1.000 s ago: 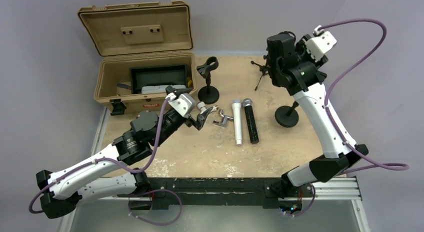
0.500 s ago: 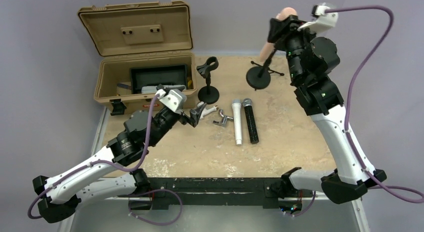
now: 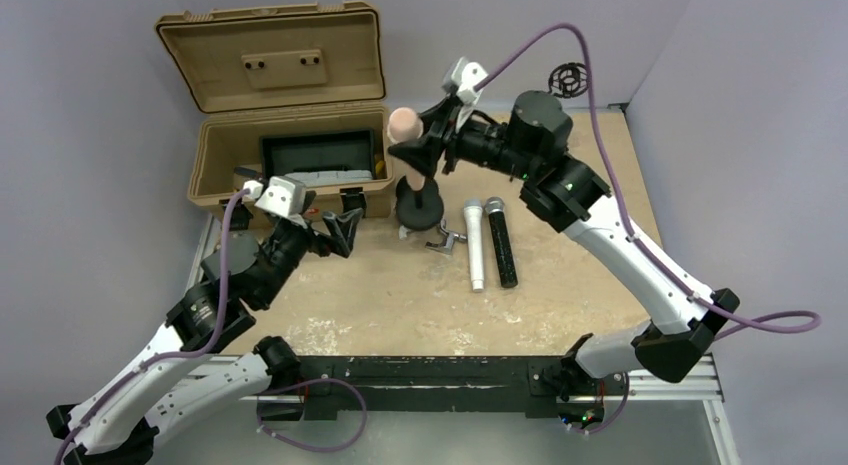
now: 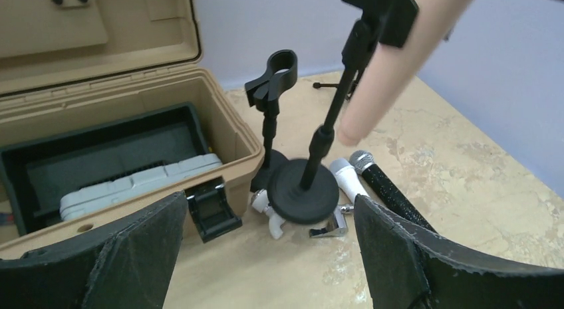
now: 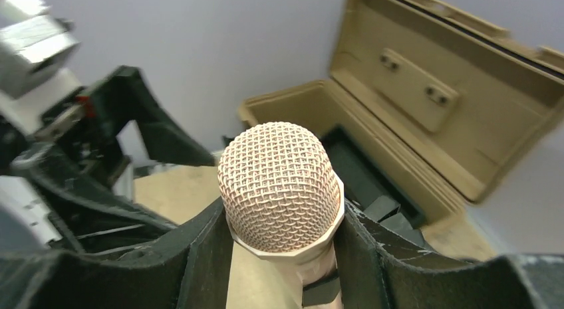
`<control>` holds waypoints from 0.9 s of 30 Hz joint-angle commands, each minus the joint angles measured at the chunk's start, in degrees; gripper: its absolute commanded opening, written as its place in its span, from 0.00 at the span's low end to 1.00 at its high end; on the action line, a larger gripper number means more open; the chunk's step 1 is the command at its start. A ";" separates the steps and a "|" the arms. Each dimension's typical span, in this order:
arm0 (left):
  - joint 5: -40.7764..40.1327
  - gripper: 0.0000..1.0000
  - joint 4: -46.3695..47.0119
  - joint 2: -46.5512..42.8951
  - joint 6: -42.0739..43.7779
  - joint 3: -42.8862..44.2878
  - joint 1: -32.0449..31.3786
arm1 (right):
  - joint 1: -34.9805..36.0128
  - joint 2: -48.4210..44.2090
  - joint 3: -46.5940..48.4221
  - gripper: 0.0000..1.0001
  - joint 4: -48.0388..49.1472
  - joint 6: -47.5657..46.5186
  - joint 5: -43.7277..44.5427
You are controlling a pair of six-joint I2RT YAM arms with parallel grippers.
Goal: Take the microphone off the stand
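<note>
- Right end effector (image 3: 428,147) clenched on the pink microphone (image 5: 279,183), fingers on either side just below the mesh head.
- Microphone sits in the clip of its stand (image 4: 324,133), tilted, held up in the air by the right front corner of the open case (image 3: 290,175).
- Left end effector (image 3: 340,228) released, jaws wide, holding nothing, well apart from the stand.
- Risk: nothing braces the stand, so pulling the mic likely just drags the stand along.
- Risk: the round base is just beside the empty stand (image 4: 269,83) and over a metal clamp (image 3: 443,243); a swing could tip that stand or leave the base uneven.
- Risk: a grip this near the head could slip if the clip holds tight.
- The base doesn't rest on the desk.
</note>
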 commanded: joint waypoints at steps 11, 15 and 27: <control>-8.31 0.93 -11.81 -8.81 -5.81 -0.06 0.43 | 6.80 0.93 -6.29 0.00 8.99 -8.20 -10.44; -4.99 0.93 -11.84 -7.47 -8.23 -0.54 0.42 | 6.69 0.63 -10.61 0.00 12.92 -7.55 -16.11; 1.88 0.94 -9.08 -3.27 -8.28 2.29 0.41 | 1.24 2.82 -11.20 0.00 8.64 -8.38 -41.67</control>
